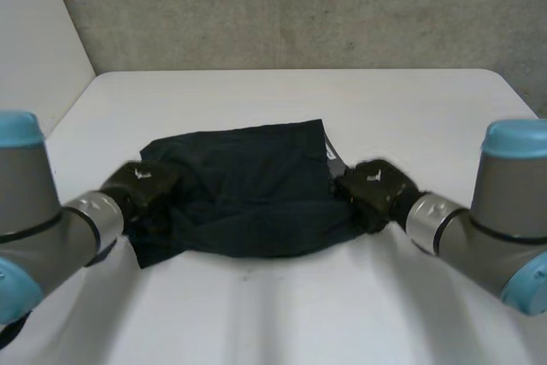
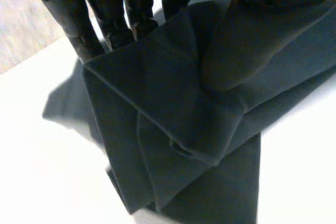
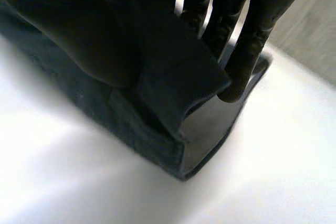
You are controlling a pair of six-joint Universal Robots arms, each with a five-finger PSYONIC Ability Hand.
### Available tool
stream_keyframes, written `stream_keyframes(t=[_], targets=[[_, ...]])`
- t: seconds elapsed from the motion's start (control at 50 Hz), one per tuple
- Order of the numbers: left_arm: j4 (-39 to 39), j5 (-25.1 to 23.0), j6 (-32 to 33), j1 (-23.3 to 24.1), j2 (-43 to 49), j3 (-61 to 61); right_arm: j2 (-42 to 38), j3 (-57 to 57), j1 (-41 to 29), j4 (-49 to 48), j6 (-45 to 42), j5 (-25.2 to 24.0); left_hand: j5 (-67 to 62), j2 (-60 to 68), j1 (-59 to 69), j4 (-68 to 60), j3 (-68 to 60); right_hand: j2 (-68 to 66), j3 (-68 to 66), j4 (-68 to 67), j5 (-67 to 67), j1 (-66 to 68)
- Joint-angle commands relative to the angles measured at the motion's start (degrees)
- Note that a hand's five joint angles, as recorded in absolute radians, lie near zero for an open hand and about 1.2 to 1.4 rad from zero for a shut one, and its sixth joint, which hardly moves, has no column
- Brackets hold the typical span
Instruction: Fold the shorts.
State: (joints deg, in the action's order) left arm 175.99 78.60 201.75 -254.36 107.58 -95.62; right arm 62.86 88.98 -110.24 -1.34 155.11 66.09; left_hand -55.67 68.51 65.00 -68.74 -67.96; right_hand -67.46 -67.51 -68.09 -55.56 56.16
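left hand pinches the left edge of the shorts, thumb against fingers, cloth fold between. right hand grips the right edge the same way. shorts lie dark and bunched mid-table. grey wall behind.

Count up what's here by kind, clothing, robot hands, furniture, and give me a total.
Clothing: 1, the dark shorts
Robot hands: 2, the left hand and the right hand, each pinching one end of the shorts
Furniture: 1, the white table
Total: 4
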Motion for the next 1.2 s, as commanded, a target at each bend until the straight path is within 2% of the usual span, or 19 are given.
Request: stream_keyframes(t=[0.02, 0.12, 0.22, 0.34, 0.44, 0.54, 0.62, 0.74, 0.8, 0.82, 0.86, 0.88, 0.9, 0.94, 0.96, 1.0, 1.06, 1.2], targets=[[-11.88, -3.01, -0.13, 1.50, -17.48, 6.23, 17.54, -6.62, 0.56, 10.82, 0.02, 0.53, -14.33, 11.49, 15.00, -11.26, -12.04, -12.54, -12.49, -11.91, -14.44, 23.84], [-23.56, -4.07, 0.13, 1.41, -23.99, 13.44, 25.72, -13.11, 0.82, 22.57, -0.85, 1.84, -14.33, 11.49, 15.00, -11.26, -12.04, -12.54, -12.49, -11.91, -14.44, 23.84], [-32.80, -5.65, 0.75, 1.50, -24.88, 17.75, 26.70, -16.82, 0.38, 32.79, -5.15, 4.66, -14.33, 11.49, 15.00, -11.26, -12.04, -12.54, -12.49, -11.91, -14.44, 23.84], [-32.55, -5.48, 1.80, 1.32, -19.26, 16.70, 23.90, -15.51, -1.02, 36.58, -12.01, 7.30, -14.33, 11.49, 15.00, -11.26, -12.04, -12.54, -12.49, -11.91, -14.44, 23.84], [-31.23, -5.21, 4.88, 1.23, -10.30, 15.73, 14.50, -15.07, -1.82, 36.85, -14.13, 10.81, -14.33, 11.49, 15.00, -11.26, -12.04, -12.54, -12.49, -11.91, -14.44, 23.84], [-27.11, -1.80, 6.73, 1.58, 1.47, 18.01, 7.56, -16.47, -2.17, 35.80, -14.66, 14.85, -14.33, 11.49, 15.00, -11.26, -12.04, -12.54, -12.49, -11.91, -14.44, 23.84], [-24.29, 2.25, 6.73, 2.02, 10.00, 23.98, -1.39, -21.03, -2.95, 31.85, -14.22, 17.40, -14.33, 11.49, 15.00, -11.26, -12.04, -12.54, -12.49, -11.91, -14.44, 23.84], [-21.30, 8.66, 6.90, 5.10, 20.91, 42.95, -6.95, -28.76, -4.80, 22.28, -12.90, 20.48, -14.33, 11.49, 15.00, -11.26, -12.04, -12.54, -12.49, -11.91, -14.44, 23.84], [-17.36, 10.34, 6.73, 6.07, 22.50, 55.08, -7.66, -35.00, -5.07, 12.71, -11.85, 22.85, -14.33, 11.49, 15.00, -11.26, -12.04, -12.54, -12.49, -11.91, -14.44, 23.84], [-15.69, 10.52, 6.55, 6.07, 22.41, 57.80, -7.23, -38.24, -5.16, 6.50, -11.32, 23.64, -14.33, 11.49, 15.00, -11.26, -12.04, -12.54, -12.49, -11.91, -14.44, 23.84], [-9.11, 10.78, 6.46, 6.42, 21.97, 64.32, -6.26, -40.11, -5.24, 0.49, -10.97, 23.82, -14.33, 11.49, 15.00, -11.26, -12.04, -12.54, -12.49, -11.91, -14.44, 23.84], [-6.47, 10.78, 6.12, 6.68, 21.45, 65.55, -4.17, -41.51, -5.24, -6.50, -10.62, 24.00, -14.33, 11.49, 15.00, -11.26, -12.04, -12.54, -12.49, -11.91, -14.44, 23.84], [-0.70, 10.96, 6.03, 7.12, 19.18, 66.70, -2.93, -41.70, -5.33, -9.96, -10.35, 24.09, -14.33, 11.49, 15.00, -11.26, -12.04, -12.54, -12.49, -11.91, -14.44, 23.84], [4.95, 11.31, 6.20, 7.73, 15.66, 66.19, 0.23, -40.91, -5.42, -19.51, -9.22, 23.74, -14.33, 11.49, 15.00, -11.26, -12.04, -12.54, -12.49, -11.91, -14.44, 23.84], [9.85, 11.57, 6.03, 8.09, 11.90, 64.61, 0.94, -40.56, -5.42, -21.66, -8.95, 23.82, -14.33, 11.49, 15.00, -11.26, -12.04, -12.54, -12.49, -11.91, -14.44, 23.84], [13.40, 11.92, 6.02, 8.18, 8.45, 61.80, 2.61, -39.25, -5.42, -25.18, -7.98, 24.00, -14.33, 11.49, 15.00, -11.26, -12.04, -12.54, -12.49, -11.91, -14.44, 23.84], [17.10, 12.19, 5.50, 8.18, 4.31, 55.04, 3.76, -38.27, -5.51, -25.03, -7.10, 23.91, -14.33, 11.49, 15.00, -11.26, -12.04, -12.54, -12.49, -11.91, -14.44, 23.84], [17.90, 11.84, 4.01, 7.74, 2.72, 41.32, 4.38, -31.95, -6.56, -21.87, -6.31, 23.91, -14.33, 11.49, 15.00, -11.26, -12.04, -12.54, -12.49, -11.91, -14.44, 23.84]])
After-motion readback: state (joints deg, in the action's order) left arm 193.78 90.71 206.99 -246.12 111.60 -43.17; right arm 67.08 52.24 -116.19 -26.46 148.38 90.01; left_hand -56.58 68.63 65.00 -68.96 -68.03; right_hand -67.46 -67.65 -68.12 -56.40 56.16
